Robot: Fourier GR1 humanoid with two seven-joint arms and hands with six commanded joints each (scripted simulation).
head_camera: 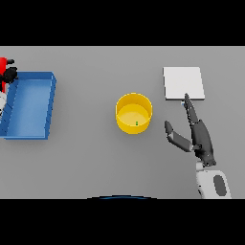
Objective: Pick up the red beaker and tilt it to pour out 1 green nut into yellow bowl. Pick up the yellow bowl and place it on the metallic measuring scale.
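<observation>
Head view shows the round yellow plastic bowl [134,113] mid-bench holding one green nut [137,123], so pouring looks done; next, the right hand [200,139], fingers spread, must grasp it for the flat metallic scale [183,83].

Grey worktop [95,167], blue tray [29,129], yellow bowl [134,101], green nut [137,123], white scale [183,83], red beaker [3,64], dark hand [201,139].

We are looking at a blue tray [50,103] sitting on the left part of the grey desk [91,162]. It is lying slightly askew, its long sides running away from us, with raised walls around a bare blue floor, well apart from the bowl and scale.
</observation>
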